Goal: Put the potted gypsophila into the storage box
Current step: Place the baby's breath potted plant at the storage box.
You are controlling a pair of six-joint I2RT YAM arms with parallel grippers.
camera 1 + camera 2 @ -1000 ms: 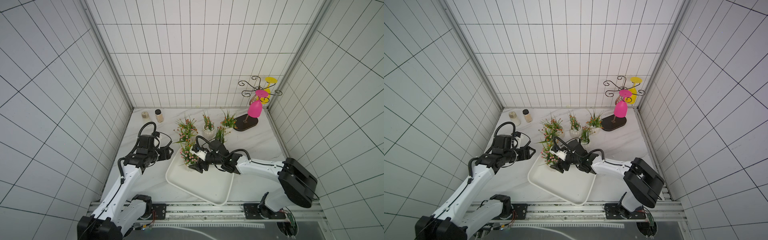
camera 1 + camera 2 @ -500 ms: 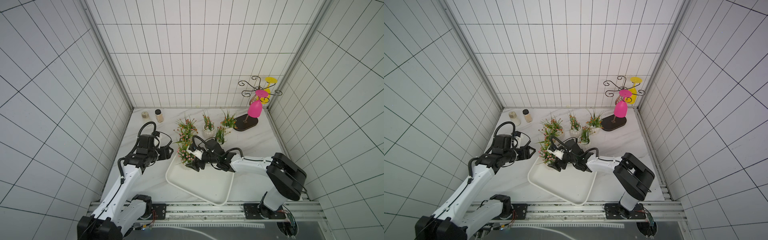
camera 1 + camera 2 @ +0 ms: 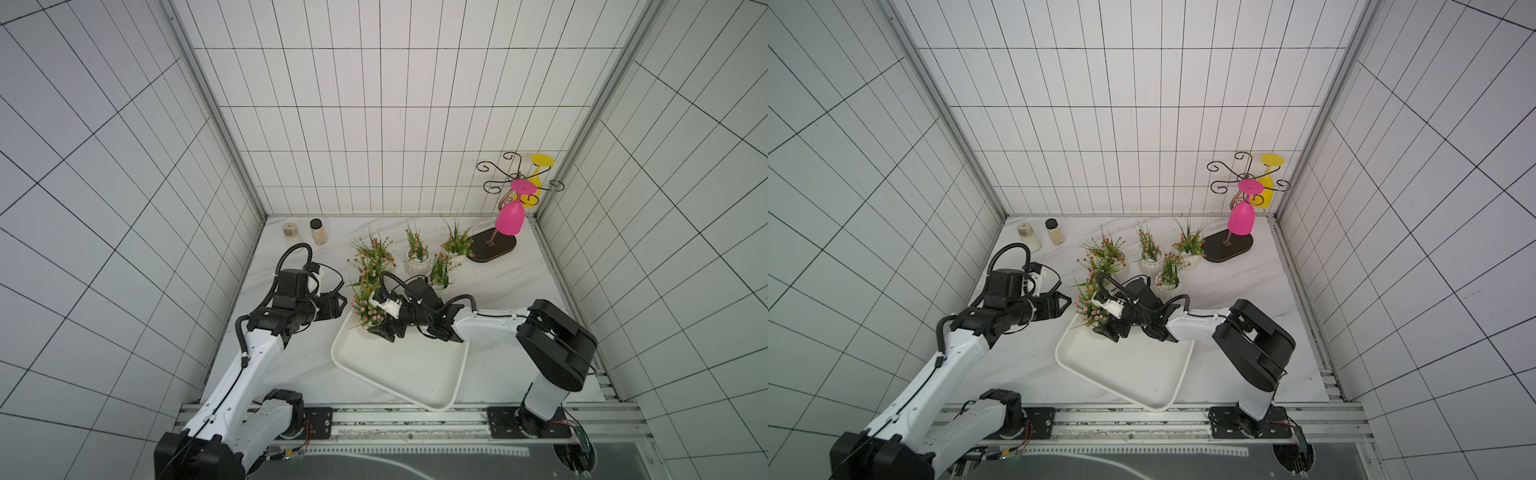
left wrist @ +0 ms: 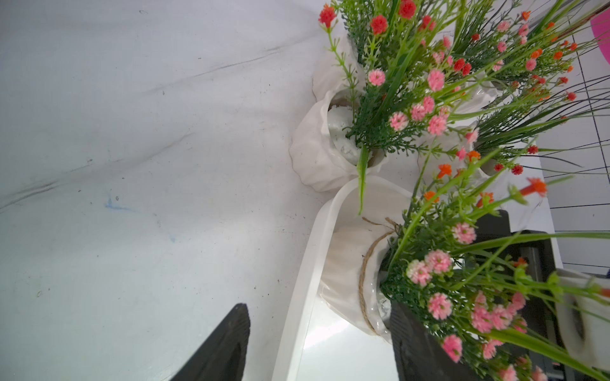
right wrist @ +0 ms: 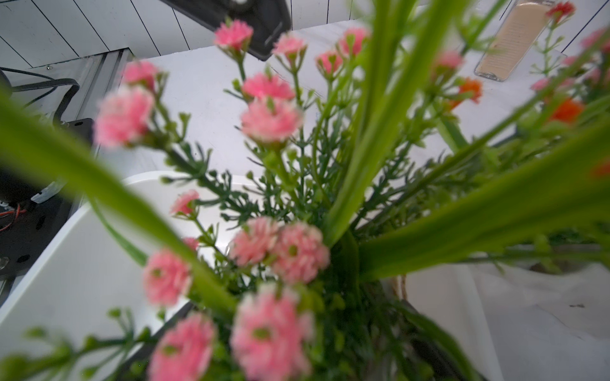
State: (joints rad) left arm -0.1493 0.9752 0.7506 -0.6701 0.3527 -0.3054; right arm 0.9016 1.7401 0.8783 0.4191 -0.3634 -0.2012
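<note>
Both top views look steeply down from high above the front edge of the table (image 3: 498,282). They sit side by side and share almost the whole scene, from the storage box (image 3: 1133,365) to the tiled back wall. The left wrist camera sits low and close to the tabletop, facing the box's corner rim and the potted gypsophila (image 4: 346,264) in it. The right wrist camera looks down into that same plant from very near, so its flowers are blurred.

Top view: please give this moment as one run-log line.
right hand: grips pink-flowered pot in storage box corner | left hand: open, empty, beside box | other pots: outside box
</note>
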